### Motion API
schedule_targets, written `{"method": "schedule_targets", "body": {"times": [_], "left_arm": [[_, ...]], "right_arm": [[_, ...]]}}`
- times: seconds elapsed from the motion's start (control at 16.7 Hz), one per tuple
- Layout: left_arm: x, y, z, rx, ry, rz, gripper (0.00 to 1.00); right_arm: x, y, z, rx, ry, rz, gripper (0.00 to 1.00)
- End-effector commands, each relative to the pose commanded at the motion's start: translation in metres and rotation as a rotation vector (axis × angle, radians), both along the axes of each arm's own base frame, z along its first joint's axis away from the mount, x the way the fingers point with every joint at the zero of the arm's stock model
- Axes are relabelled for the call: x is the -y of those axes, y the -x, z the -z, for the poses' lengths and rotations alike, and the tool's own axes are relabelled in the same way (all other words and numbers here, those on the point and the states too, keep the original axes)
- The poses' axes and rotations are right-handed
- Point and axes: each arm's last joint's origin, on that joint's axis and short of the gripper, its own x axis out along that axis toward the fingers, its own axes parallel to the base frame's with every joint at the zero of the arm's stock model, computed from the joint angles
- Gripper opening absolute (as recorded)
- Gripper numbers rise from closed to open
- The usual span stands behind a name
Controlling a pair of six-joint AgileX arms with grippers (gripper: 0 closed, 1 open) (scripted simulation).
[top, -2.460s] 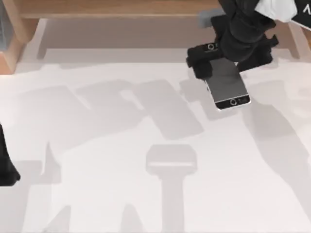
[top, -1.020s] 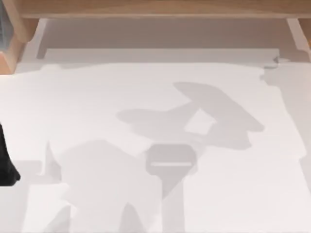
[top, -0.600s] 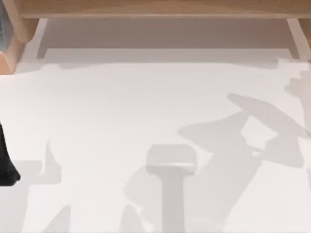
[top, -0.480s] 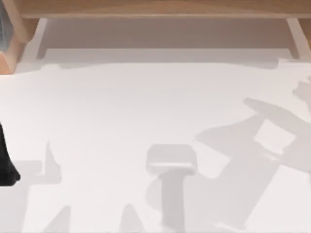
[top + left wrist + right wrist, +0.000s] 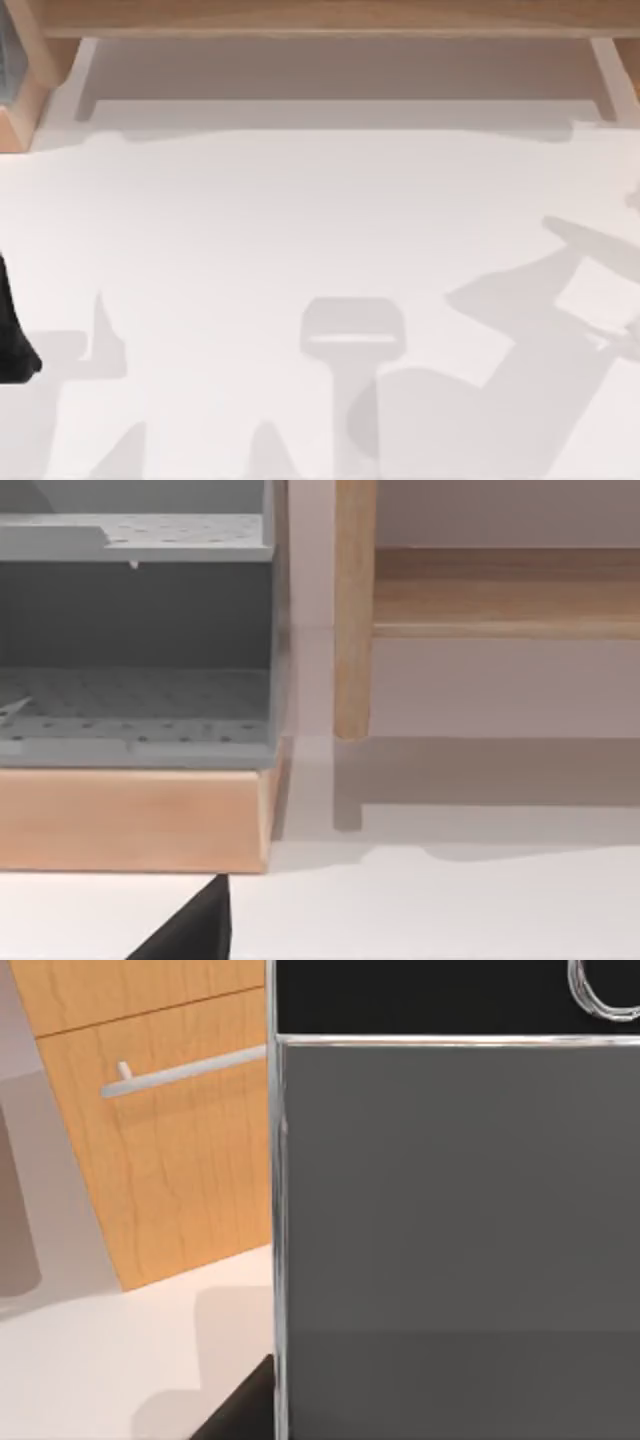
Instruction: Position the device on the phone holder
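Filling right wrist view: slim dark-grey-screened smartphone with silver edges (image 5: 450, 1210), apparently carried; right grip state unclear. Pale grey T-shaped phone holder (image 5: 352, 335) sits table centre-front, leftward of carrying arm's shadow.

White table (image 5: 300, 220) — grey perforated shelf unit (image 5: 135, 630) on wooden base (image 5: 130, 820), far left.

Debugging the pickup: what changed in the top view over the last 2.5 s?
The right arm and the dark-screened, silver-edged smartphone left the far-right tabletop; the phone now fills the right wrist view. Their shadow slid towards the right edge. The pale phone holder and the left arm at the left edge stayed put.
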Motion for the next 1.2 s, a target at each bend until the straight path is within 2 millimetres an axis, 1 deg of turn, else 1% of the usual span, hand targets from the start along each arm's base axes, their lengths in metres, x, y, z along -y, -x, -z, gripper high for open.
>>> {"method": "schedule_targets", "body": {"times": [0.12,0.36,0.42,0.72,0.84,1.02,1.2], "left_arm": [[0.0,0.0,0.0,0.0,0.0,0.0,1.0],[0.0,0.0,0.0,0.0,0.0,0.0,1.0],[0.0,0.0,0.0,0.0,0.0,0.0,1.0],[0.0,0.0,0.0,0.0,0.0,0.0,1.0],[0.0,0.0,0.0,0.0,0.0,0.0,1.0],[0.0,0.0,0.0,0.0,0.0,0.0,1.0],[0.0,0.0,0.0,0.0,0.0,0.0,1.0]], "right_arm": [[-0.001,-0.001,0.001,-0.004,-0.003,-0.004,0.0],[0.001,-0.009,-0.006,0.023,0.015,-0.012,0.0],[0.002,-0.013,-0.004,0.019,0.019,-0.01,0.0],[0.015,-0.037,0.019,-0.006,0.014,-0.001,0.0],[0.018,-0.04,0.023,0.0,0.0,0.0,0.0],[0.018,-0.04,0.023,0.0,0.0,0.0,0.0],[0.018,-0.04,0.023,0.0,0.0,0.0,0.23]]}}
